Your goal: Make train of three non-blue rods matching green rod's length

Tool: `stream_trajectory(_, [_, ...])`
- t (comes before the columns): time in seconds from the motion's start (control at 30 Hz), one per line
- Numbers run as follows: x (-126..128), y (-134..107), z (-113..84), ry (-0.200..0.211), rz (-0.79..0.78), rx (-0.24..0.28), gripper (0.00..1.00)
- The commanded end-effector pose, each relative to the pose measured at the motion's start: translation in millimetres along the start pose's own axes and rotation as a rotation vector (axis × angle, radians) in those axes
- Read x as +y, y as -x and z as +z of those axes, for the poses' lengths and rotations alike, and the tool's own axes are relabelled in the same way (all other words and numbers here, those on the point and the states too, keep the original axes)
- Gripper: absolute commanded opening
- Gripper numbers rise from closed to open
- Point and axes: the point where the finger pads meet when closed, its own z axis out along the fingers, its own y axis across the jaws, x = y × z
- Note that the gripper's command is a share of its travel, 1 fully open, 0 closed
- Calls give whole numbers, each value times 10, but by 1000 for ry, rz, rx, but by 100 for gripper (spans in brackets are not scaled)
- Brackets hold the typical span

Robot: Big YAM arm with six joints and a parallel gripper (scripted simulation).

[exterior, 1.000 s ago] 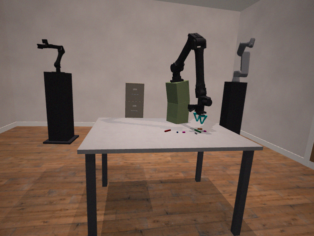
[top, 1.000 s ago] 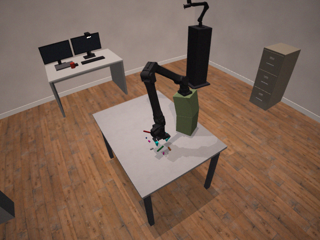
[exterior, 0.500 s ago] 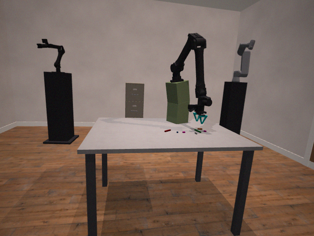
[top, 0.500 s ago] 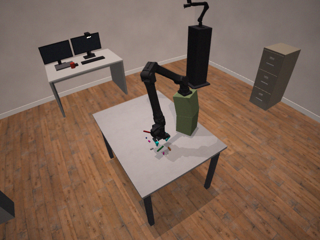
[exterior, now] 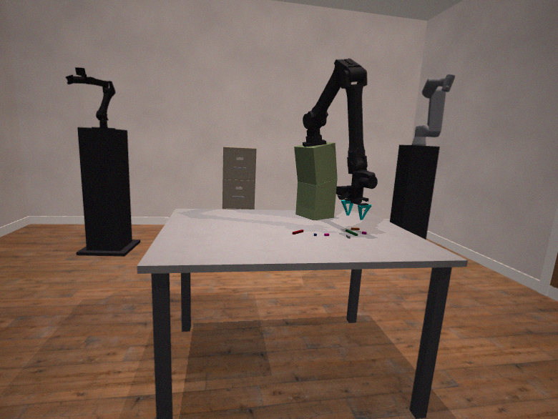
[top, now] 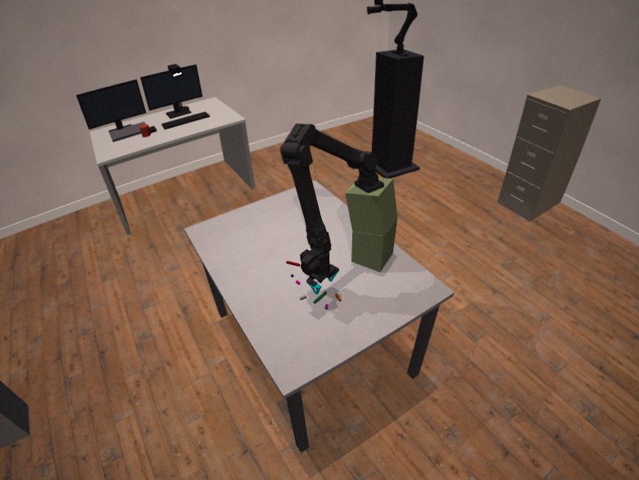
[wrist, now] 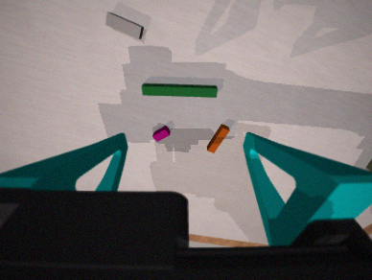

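My gripper is open and empty, above the table near the rods. The green rod lies flat. The orange rod and a magenta rod lie apart on one side of it, between the fingertips in the wrist view. The grey rod lies on its other side. A second magenta rod, the blue rod and the red rod lie farther off, outside the wrist view.
The rods lie on the pale table. The arm stands on a green pedestal at the table's edge. The arm's shadow falls across the green rod's area. A desk and a cabinet stand away from the table.
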Motion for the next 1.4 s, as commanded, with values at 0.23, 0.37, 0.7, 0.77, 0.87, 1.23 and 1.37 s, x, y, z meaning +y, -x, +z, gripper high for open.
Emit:
stream_trajectory(0.23, [-90,-106,54,-4,-248,-1,100])
stream_trajectory(0.37, [-102,-115,53,-5,-310,-1,100])
stream_trajectory(0.7, [-114,-142,53,-5,-515,0,100])
stream_trajectory(0.77, [-114,-142,53,-5,-515,0,100])
stream_trajectory(0.87, [-114,-142,53,-5,-515,0,100])
stream_trajectory(1.23, [-128,-173,52,-4,-745,1,100])
stream_trajectory(1.37, [-124,-184,52,-3,-827,0,100])
